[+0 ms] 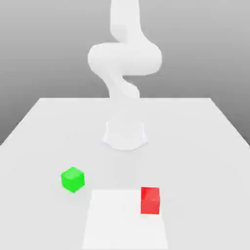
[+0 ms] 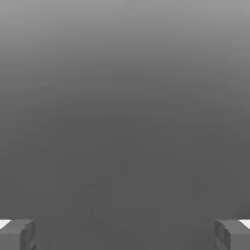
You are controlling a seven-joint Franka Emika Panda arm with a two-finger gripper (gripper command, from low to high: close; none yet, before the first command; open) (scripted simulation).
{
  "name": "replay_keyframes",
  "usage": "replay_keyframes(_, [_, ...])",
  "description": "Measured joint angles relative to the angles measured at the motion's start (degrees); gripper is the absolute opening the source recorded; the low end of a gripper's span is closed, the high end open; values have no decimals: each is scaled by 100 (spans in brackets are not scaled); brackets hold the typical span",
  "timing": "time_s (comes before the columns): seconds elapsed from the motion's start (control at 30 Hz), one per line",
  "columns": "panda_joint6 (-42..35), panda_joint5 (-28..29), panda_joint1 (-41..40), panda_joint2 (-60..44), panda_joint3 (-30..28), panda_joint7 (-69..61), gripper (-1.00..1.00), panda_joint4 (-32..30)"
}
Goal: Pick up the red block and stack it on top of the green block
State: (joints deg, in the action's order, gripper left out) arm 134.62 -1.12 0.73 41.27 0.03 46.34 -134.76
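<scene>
The red block (image 1: 150, 200) stands on the white table (image 1: 205, 146) near its front edge, towards the exterior view's right. The green block (image 1: 72, 179) sits apart from it, towards the exterior view's left and a little further back. The white arm (image 1: 124, 58) rises from its base (image 1: 125, 135) behind both blocks. In the hand view my gripper (image 2: 125, 234) is open, its two grey fingertips (image 2: 17, 234) far apart with nothing between them and plain grey beyond. Neither block lies between the fingers.
A brighter white rectangular patch (image 1: 122, 219) lies at the table's front middle, and the red block overlaps its right edge. The arm's round base stands at mid-table behind the blocks. The table's far edge (image 1: 125, 98) runs behind the base.
</scene>
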Motion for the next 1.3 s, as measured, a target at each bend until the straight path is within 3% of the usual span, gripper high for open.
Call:
replay_keyframes(0.37, [1454,-378,306,-2380,291,397,0,-1470])
replay_keyframes(0.6, [2374,-40,404,-3844,545,1056,0,-2390])
replay_keyframes(0.83, [3553,462,592,-5292,282,1487,0,-2374])
replay_keyframes(0.87, [3685,494,625,-5447,241,1513,-100,-2352])
replay_keyframes(1.1, [3698,515,615,-5459,247,1529,-100,-2350])
replay_keyframes(1.3, [2758,188,538,-4356,413,1290,-100,-2511])
